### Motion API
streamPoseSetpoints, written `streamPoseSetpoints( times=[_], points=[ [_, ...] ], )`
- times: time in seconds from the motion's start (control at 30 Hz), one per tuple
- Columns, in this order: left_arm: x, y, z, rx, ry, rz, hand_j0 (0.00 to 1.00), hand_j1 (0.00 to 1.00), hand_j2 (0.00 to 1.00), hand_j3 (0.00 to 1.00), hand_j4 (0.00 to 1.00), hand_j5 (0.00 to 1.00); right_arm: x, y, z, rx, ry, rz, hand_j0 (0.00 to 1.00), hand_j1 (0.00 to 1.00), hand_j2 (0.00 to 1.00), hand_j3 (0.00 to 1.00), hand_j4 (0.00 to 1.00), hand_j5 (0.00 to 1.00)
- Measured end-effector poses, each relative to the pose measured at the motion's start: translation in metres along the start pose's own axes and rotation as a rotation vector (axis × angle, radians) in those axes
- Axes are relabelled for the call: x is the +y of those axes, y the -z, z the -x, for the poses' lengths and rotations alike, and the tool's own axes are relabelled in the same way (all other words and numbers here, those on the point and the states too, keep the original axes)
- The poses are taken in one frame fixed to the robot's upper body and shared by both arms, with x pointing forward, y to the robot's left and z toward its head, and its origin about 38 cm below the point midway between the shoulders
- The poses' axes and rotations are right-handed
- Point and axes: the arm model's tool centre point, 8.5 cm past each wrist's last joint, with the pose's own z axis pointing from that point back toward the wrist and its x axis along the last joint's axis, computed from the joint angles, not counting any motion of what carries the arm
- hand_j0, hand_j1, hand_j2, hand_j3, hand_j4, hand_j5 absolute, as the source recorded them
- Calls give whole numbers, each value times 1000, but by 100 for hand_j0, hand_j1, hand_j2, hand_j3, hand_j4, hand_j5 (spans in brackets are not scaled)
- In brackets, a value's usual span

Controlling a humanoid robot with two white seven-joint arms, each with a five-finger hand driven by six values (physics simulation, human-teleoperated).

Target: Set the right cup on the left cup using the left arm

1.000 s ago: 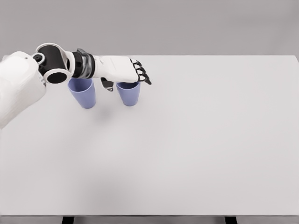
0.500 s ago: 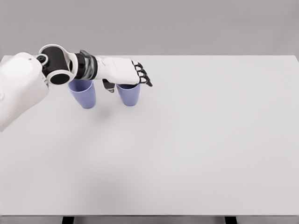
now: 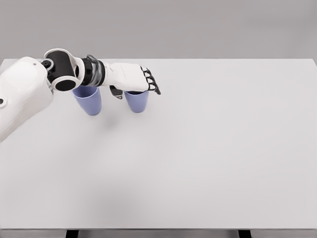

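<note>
Cups, two of them, both blue and upright, stand side by side at the far left of the white table [image 3: 208, 148], around ten o'clock from the table's middle. The right cup [image 3: 136, 102] sits directly under my left hand [image 3: 130, 78], with its rim hidden behind my palm. The left cup [image 3: 89, 100] stands just beside it at nine o'clock, apart from it, and its rim is covered by my wrist and forearm.

My left arm comes in from the lower left, bends at the dark elbow joint and runs almost level toward three o'clock, so the hand lies flat above the right cup, back of the hand up. The dark fingertips [image 3: 152, 85] point out past the cup toward three o'clock and bend slightly downward. My thumb [image 3: 116, 92] hangs down in the gap between the two cups. Whether fingers or thumb actually touch the right cup I cannot tell; the palm hides the rim and the contact, so I cannot say if the hand is clamped on it or merely over it
</note>
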Motion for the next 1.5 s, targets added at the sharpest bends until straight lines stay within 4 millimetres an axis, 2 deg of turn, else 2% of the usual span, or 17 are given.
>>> streamPoseSetpoints(
  times=[0.1, 0.23, 0.57, 0.63, 0.8, 1.2, 1.3, 1.5],
  points=[
    [0, 1, -1, -2, -1, 1, 76, 76, 76, 76, 76, 76, 0, 0, 0, 0, 0, 0, 100, 100, 100, 100, 100, 100],
    [-1, 1, -1, -1, -1, 2, 70, 70, 70, 70, 70, 70, 0, 0, 0, 0, 0, 0, 100, 100, 100, 100, 100, 100],
    [3, -3, 4, 11, -8, -9, 69, 69, 69, 69, 69, 69, 0, 0, 1, 2, 0, 0, 100, 100, 100, 100, 100, 100],
    [3, -3, 4, 11, -10, -11, 62, 62, 62, 62, 62, 62, 0, 0, 0, 0, 0, 0, 100, 100, 100, 100, 100, 100],
    [6, -7, 8, 20, -12, -19, 60, 60, 60, 60, 60, 60, 0, 0, 0, 0, 0, 0, 100, 100, 100, 100, 100, 100],
    [23, -32, 27, 69, -11, -85, 61, 61, 61, 61, 61, 61, 0, 0, 0, 0, 0, 0, 100, 100, 100, 100, 100, 100],
    [28, -50, 36, 87, -10, -119, 61, 61, 61, 61, 61, 61, 0, 0, 0, 0, 0, 0, 100, 100, 100, 100, 100, 100],
    [25, -77, 49, 113, -24, -139, 62, 62, 62, 62, 62, 62, 0, 0, 0, 0, 0, 0, 100, 100, 100, 100, 100, 100]
  ],
)
